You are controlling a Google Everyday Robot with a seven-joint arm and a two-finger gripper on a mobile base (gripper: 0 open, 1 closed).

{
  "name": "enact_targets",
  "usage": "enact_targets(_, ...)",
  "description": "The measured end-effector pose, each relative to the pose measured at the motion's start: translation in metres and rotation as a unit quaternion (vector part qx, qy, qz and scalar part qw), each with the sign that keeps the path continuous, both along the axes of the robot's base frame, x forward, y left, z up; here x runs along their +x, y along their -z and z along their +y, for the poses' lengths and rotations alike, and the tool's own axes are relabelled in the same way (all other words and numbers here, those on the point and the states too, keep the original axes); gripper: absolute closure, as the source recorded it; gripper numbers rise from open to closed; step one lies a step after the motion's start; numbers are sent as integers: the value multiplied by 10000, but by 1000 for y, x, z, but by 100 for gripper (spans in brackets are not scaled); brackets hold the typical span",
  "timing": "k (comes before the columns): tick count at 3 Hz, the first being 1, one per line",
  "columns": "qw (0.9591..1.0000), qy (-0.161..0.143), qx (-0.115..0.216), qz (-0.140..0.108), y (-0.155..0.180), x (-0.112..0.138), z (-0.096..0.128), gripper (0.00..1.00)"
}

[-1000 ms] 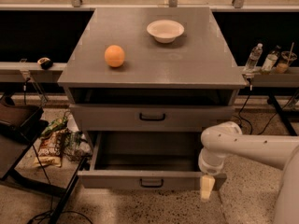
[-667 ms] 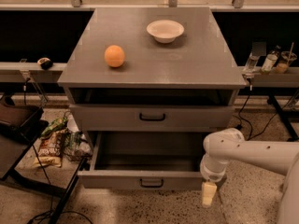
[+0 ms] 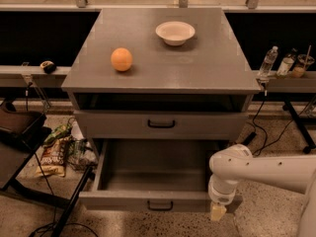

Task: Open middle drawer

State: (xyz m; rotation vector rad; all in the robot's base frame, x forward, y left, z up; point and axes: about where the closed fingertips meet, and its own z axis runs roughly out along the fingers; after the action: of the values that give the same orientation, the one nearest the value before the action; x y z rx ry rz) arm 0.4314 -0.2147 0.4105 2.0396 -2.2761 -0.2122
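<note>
Grey middle drawer (image 3: pixel 118 200) stands pulled well out beneath the upper drawer (image 3: pixel 113 125); your gripper (image 3: pixel 217 212), state cannot be told, hangs at its front's right end, so a careless arm swing could shove it back in.

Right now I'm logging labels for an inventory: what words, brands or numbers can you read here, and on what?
No text here can be read.
Snack bags left of the cabinet: print too blurred to read.
Bottles right of the cabinet: labels too small to read.
Middle drawer, pulled open, and gripper at its right front corner: no markings visible.
</note>
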Motion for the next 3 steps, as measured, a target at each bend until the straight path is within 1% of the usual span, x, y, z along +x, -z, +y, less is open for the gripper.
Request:
enact_targets(1, 9999, -10, -94, 114, -3, -23, -6, 72)
enact_targets(2, 9997, 12, -168, 199, -5, -38, -11, 96)
enact_targets(3, 9991, 161, -265, 293, -9, -53, -18, 100)
